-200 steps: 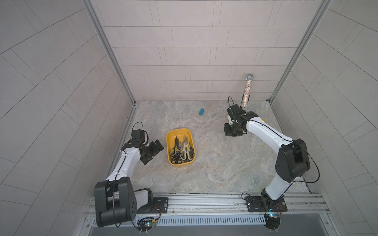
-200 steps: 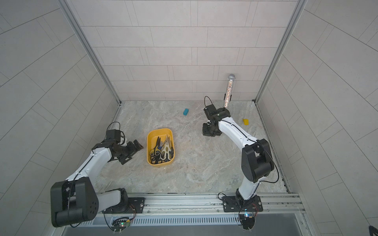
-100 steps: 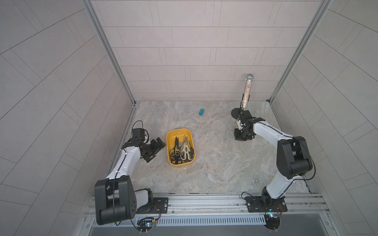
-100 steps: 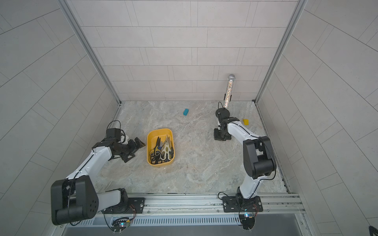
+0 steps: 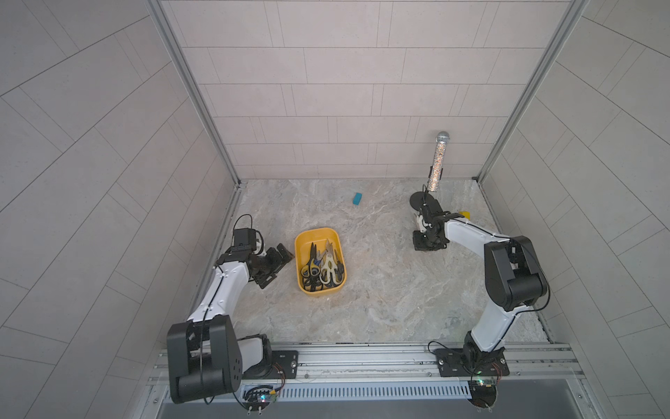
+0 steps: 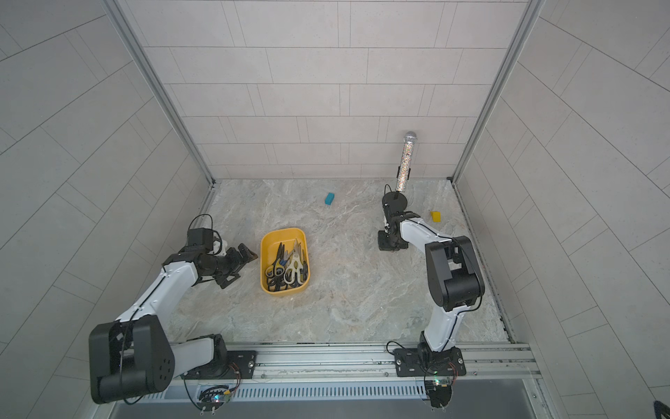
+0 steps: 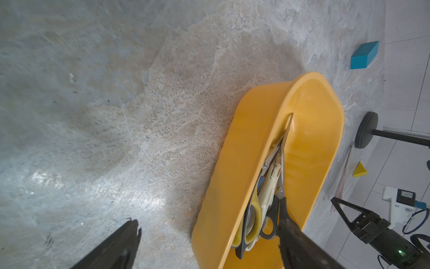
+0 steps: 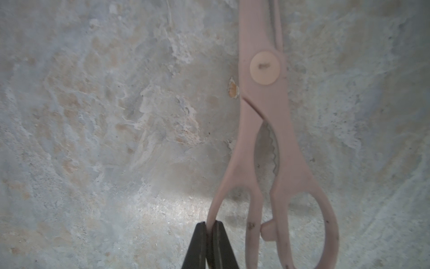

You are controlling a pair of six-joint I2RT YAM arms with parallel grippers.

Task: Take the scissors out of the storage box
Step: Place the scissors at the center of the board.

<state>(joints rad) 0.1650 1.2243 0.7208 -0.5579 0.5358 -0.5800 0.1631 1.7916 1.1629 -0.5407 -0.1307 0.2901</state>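
YAM: Right gripper (image 5: 427, 247) has drifted rightward since a second ago and dropped low over the tabletop (image 5: 380, 297), around 2 o'clock. Left gripper (image 5: 277, 266) barely shifted.
OPS: Jaws?
YAM: Mine on the right are pressed together, pinching one handle loop of the pale pink scissors (image 8: 267, 139). On the left they're spread wide, holding nothing, just beside the storage box (image 5: 298, 254) at 9 o'clock.
OPS: Pink pair, details?
YAM: Matte pink plastic body, round cream pivot cap, toothed metal strip between the handles, blades closed. Out of the box, well apart from it. Can't tell if it touches the table.
OPS: Rest?
YAM: Remaining scissors (image 5: 321, 266) piled in the box, handles toward 6, steel tips toward 12: black, cream, yellow-and-black loops, a bit of blue. Box is glossy mustard plastic, shallow, rounded corners. Tabletop is mottled grey-beige stone pattern.
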